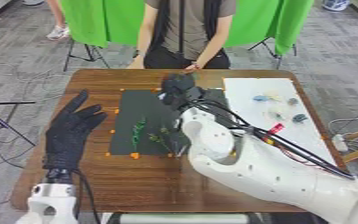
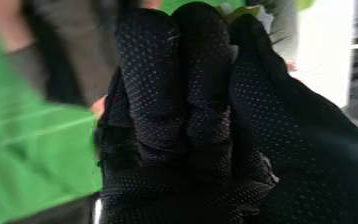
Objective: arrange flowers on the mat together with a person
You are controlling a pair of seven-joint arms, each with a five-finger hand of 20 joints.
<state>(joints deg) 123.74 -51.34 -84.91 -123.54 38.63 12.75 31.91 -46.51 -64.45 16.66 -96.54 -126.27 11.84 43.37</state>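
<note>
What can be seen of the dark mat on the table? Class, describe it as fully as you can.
The mat is dark grey-green, matt and plain, with straight edges; whether it is cloth or card, I cannot tell. It lies flat on the brown wooden table, left of the white sheet. Small orange pieces dot its border. Green sprigs lie on its nearer part. The robot's right arm passes above it, hiding much of its right side.
</note>
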